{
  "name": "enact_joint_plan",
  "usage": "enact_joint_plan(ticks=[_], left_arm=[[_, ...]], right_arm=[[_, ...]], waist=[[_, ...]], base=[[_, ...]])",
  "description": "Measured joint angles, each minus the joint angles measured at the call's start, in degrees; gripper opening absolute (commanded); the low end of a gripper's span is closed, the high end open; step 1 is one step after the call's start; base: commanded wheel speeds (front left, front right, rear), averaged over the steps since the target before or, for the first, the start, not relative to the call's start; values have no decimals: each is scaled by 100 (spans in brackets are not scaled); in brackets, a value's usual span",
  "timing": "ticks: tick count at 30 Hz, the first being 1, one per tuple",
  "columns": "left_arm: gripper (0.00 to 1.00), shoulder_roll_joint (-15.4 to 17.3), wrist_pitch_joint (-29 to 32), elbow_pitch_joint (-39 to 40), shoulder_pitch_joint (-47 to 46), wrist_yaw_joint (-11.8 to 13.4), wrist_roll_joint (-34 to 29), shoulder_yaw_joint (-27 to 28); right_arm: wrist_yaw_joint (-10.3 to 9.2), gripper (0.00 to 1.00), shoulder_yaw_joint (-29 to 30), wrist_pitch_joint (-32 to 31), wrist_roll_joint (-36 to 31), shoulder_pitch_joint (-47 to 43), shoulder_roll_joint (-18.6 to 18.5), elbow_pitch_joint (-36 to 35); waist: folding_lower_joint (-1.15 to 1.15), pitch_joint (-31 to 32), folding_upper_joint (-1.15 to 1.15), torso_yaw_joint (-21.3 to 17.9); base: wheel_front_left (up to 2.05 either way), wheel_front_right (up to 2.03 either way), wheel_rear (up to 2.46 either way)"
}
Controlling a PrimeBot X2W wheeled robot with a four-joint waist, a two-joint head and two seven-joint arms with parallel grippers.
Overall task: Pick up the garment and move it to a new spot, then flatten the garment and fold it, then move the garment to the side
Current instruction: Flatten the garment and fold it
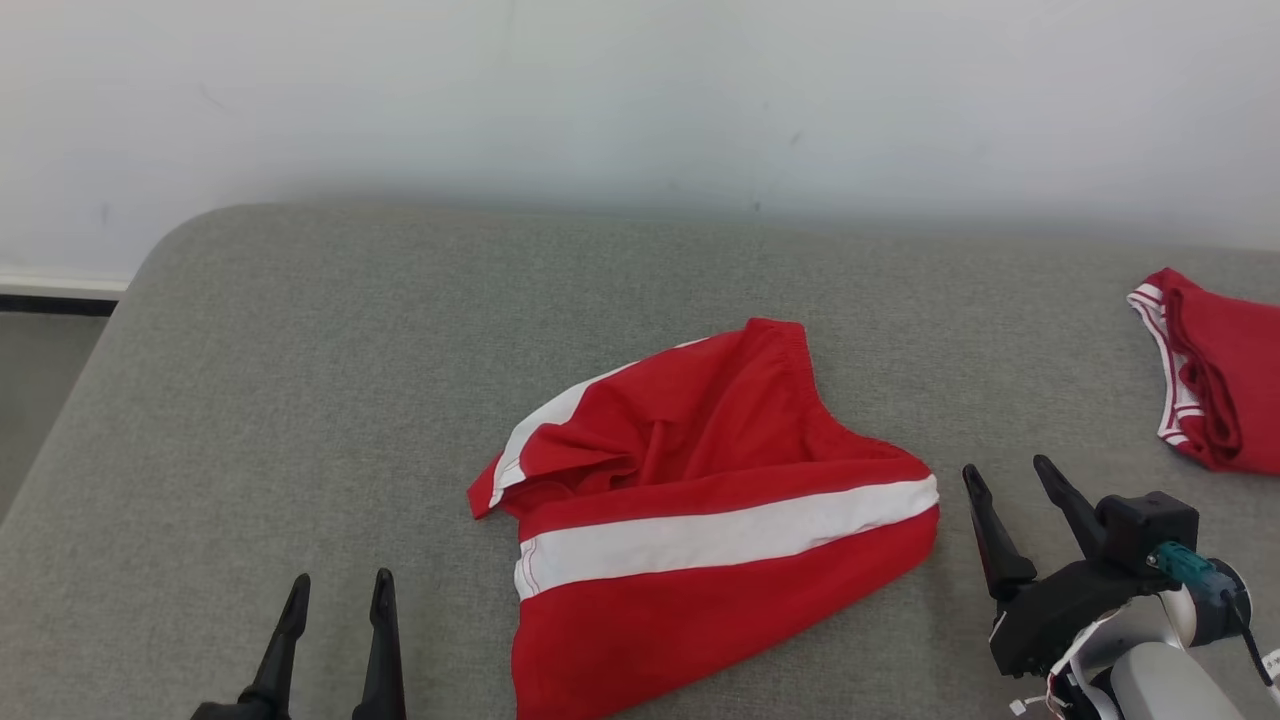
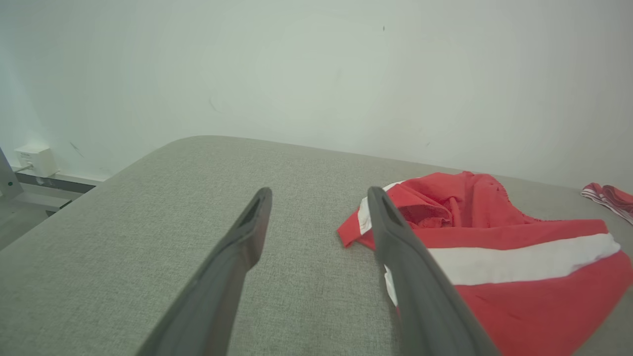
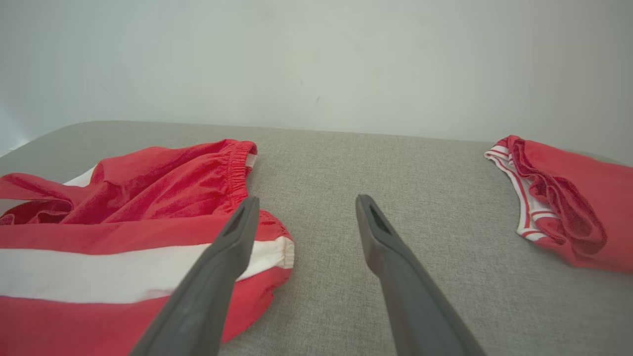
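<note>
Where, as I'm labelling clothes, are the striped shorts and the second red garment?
striped shorts (image 1: 730, 535): head view, on the white stripe.
second red garment (image 1: 1235, 370): head view, on its red body.

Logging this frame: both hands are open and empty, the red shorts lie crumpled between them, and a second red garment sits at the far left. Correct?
Not quite: the second red garment sits at the far right, as the head view shows. The left hand and right hand are open and empty, the red shorts crumpled between them.

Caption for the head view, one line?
Crumpled red-and-white garment on the grey surface between open left gripper and open right gripper; second red garment at far right.
</note>
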State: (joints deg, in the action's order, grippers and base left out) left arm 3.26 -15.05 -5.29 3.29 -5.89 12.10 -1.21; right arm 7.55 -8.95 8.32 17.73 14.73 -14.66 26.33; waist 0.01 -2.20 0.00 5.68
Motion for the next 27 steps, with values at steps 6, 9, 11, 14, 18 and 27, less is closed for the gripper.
enact_joint_plan(ticks=[6,9,11,14,18,27], left_arm=[[100,-16,0,-49,-148,-9,8,-80],[100,-20,0,-69,-211,-10,18,-97],[100,-23,0,-74,-243,-14,20,-114],[100,-27,0,-100,-343,-16,46,-155],[100,-30,0,-130,-376,-18,71,-183],[100,-31,0,-193,-331,34,105,-171]], right_arm=[[0,100,-276,-18,96,473,-110,793],[0,100,-433,-56,201,655,-133,1190],[0,100,-567,-82,257,760,-163,1425],[0,100,-761,-82,413,1009,-181,1857],[0,14,-967,-51,630,1214,-133,2207],[0,0,-1215,581,924,1221,-141,2301]], waist=[[0,-178,0,259],[0,-269,0,362],[0,-330,0,419],[0,-446,0,509],[0,-523,0,573],[0,-414,0,478]], base=[[0,0,0],[0,0,0],[0,0,0],[0,0,0],[0,0,0],[0,0,0]])
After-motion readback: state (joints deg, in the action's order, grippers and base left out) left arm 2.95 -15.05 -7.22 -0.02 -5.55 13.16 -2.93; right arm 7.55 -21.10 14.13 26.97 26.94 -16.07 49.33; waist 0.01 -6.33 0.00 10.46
